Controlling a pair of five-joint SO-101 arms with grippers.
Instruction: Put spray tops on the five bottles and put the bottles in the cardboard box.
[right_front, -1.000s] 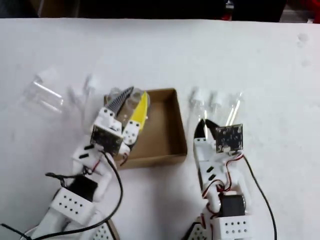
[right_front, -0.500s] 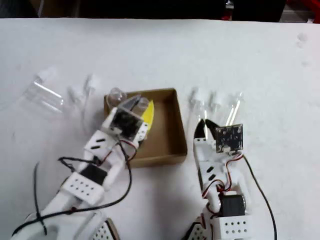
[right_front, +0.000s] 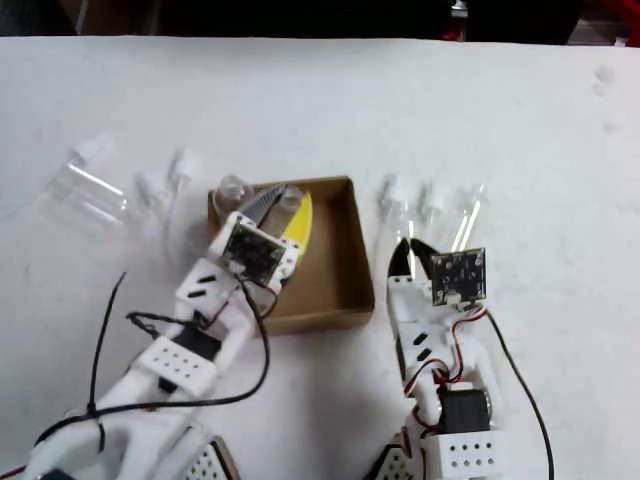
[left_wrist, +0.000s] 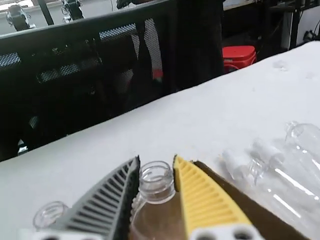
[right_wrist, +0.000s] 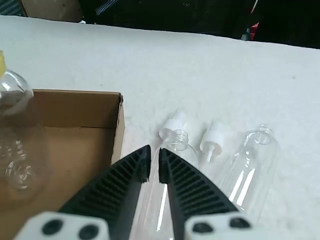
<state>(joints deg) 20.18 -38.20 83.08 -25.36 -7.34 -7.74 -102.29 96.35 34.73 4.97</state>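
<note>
The left gripper (right_front: 290, 200) hangs over the left half of the cardboard box (right_front: 352, 262). Its grey and yellow fingers (left_wrist: 200, 200) are clamped on the neck and shoulders of a clear bottle (left_wrist: 155, 184), whose mouth is open with no spray top on it. A second ago this gripper lay flatter across the box's left wall. Since then the wrist has tipped steeper and the arm has pushed toward the box's middle, carrying the bottle further inside the walls.

A second open bottle (right_front: 232, 187) stands at the box's far left corner, where it was before; whether it is inside the wall cannot be told.

The right gripper (right_wrist: 154, 156) sits just beside the box's right wall and has not moved. Its black fingers (right_wrist: 125, 175) are drawn together with only a slit between them, above a lying bottle (right_wrist: 177, 142) on the desk (right_front: 400, 100). Also right of the box lie two spray tops (right_wrist: 212, 142) and another capless bottle (right_wrist: 252, 160).

Left of the box, one more loose bottle (right_front: 90, 185) and loose tops (right_front: 180, 165) lie as they did earlier.
</note>
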